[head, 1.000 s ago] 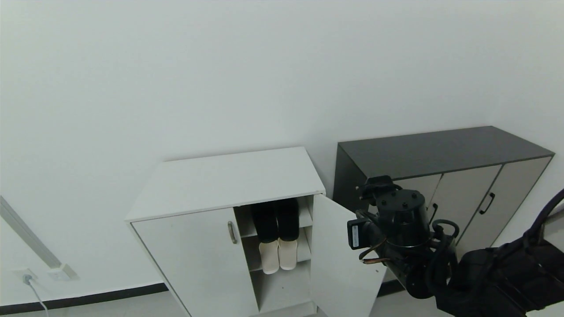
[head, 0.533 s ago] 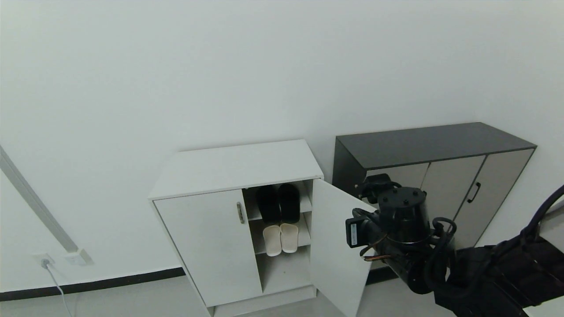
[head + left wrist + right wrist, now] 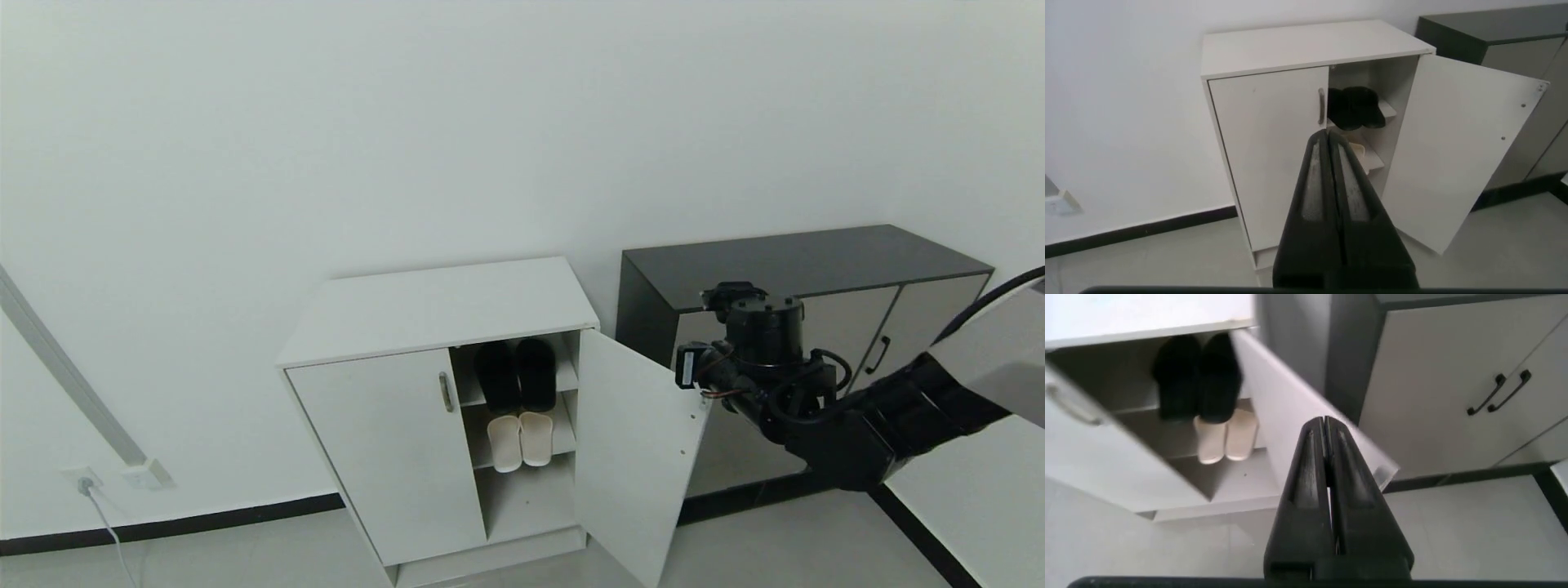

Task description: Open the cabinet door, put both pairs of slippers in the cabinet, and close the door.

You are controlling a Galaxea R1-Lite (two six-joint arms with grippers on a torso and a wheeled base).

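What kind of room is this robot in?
Probably an entryway or test room: a white cabinet holding black slippers and white slippers, beside a dark sideboard against a bare wall.

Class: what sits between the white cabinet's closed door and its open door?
In the head view, shelves: black slippers on the upper, white slippers below.

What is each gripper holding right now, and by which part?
Nothing. The left gripper and the right gripper are both shut with nothing between them; the black slippers and white slippers sit on shelves in the cabinet.
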